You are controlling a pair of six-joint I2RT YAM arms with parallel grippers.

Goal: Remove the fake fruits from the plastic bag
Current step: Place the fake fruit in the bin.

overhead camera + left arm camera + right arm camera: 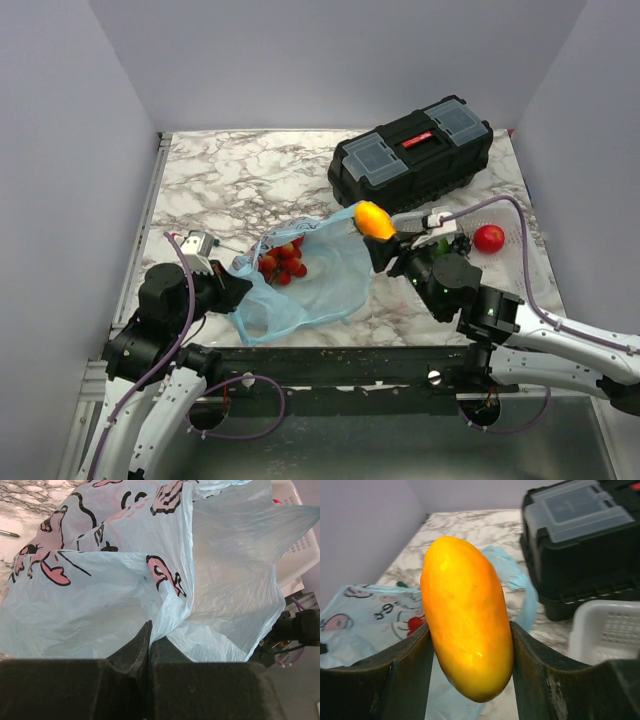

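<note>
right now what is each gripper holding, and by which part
Right gripper: the yellow-orange fruit, pinched across its lower half. Left gripper: shut on a fold of the plastic bag at its near edge.

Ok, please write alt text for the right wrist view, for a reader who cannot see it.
The right gripper clamps a yellow-orange fake fruit, nearly upright, between its jaws. Behind lie the light-blue plastic bag, a black toolbox and a white basket.

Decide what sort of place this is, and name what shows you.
Probably a robot test cell: plain walls box in a marble-patterned table, a left arm and right arm are mounted at its near edge, and the yellow-orange fake fruit and black toolbox look like props.
</note>
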